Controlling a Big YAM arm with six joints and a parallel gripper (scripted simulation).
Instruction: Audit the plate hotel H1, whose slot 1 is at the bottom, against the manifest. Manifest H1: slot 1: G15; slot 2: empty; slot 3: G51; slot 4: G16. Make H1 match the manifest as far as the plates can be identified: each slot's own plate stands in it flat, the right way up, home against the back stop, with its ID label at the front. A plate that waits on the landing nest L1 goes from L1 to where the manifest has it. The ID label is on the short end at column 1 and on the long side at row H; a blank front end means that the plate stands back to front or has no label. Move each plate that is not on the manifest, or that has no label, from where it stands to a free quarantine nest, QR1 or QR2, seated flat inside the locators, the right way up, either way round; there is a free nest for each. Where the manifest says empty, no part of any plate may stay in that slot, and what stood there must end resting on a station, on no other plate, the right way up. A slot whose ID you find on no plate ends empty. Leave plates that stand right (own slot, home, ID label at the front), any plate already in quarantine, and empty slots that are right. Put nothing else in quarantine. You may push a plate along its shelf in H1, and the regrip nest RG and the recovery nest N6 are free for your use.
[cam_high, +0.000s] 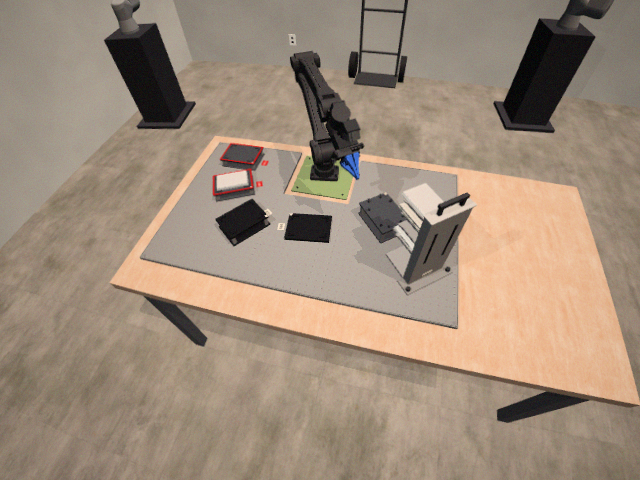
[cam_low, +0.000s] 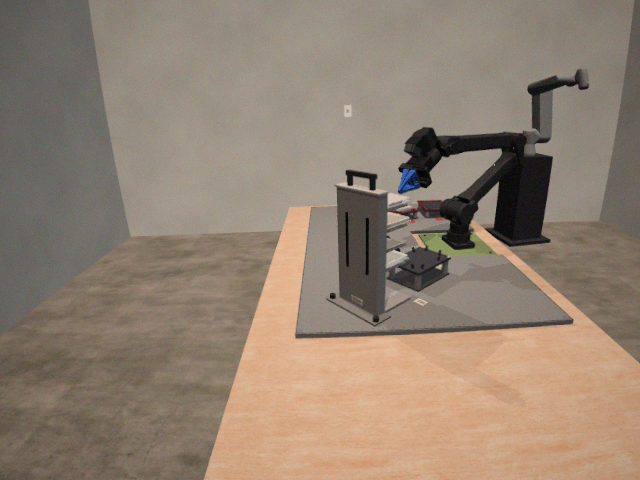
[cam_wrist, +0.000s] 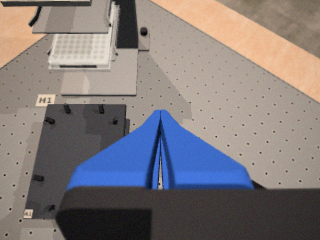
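The plate hotel H1 (cam_high: 431, 232) stands at the right of the grey mat, a grey tower with a black handle. White plates stick out of its open side toward the arm, with the top one (cam_high: 422, 196) in plain sight. In the wrist view one clear well plate (cam_wrist: 80, 50) shows on a shelf above the H1 tag (cam_wrist: 45, 100). The dark landing nest L1 (cam_high: 381, 214) sits right in front of the hotel with bare pins and no plate on it. My gripper (cam_high: 350, 164) is shut and empty. It hangs high above the mat near the arm's base, pointing down toward the nest (cam_wrist: 75, 155).
Two red-edged quarantine nests lie at the far left. The rear one (cam_high: 241, 153) is bare and the nearer one (cam_high: 233, 181) holds a white plate. Two black nests (cam_high: 241, 220) (cam_high: 308, 227) lie mid-mat. The arm's base sits on a green pad (cam_high: 323, 178).
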